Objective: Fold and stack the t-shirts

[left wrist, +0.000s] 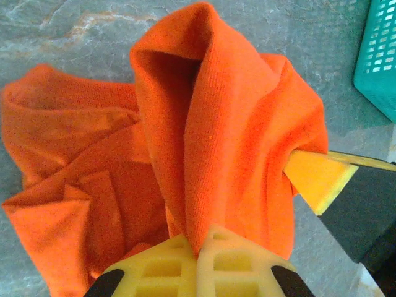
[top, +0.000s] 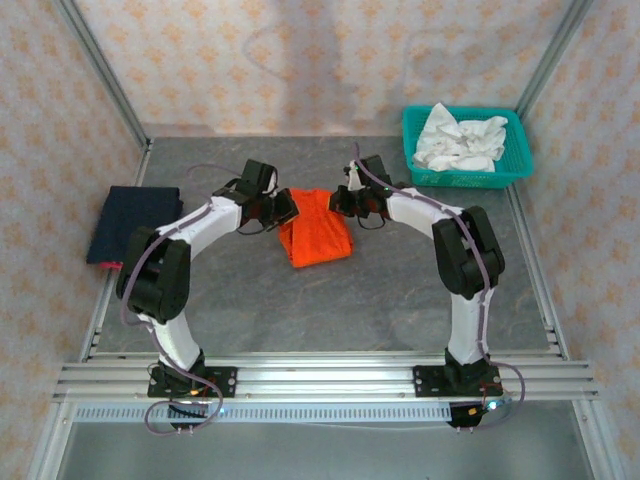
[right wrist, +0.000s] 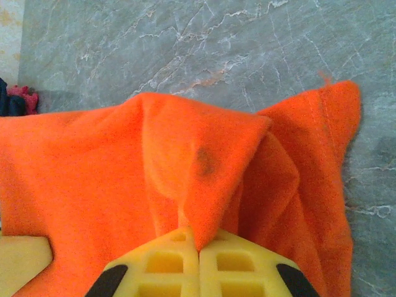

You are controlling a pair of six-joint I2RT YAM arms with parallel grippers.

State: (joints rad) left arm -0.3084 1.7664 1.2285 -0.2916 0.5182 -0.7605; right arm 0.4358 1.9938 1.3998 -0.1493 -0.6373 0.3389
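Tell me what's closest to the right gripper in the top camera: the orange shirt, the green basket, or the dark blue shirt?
1. The orange shirt: pinched in the right gripper, mid-table.
2. The basket: far right corner of the table.
3. The dark blue shirt: folded at the left edge, farthest away.

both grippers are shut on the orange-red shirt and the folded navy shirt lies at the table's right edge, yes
No: the top external view shows the folded dark navy cloth shirt at the left edge of the table. The left gripper and right gripper are shut on the orange-red cloth shirt.
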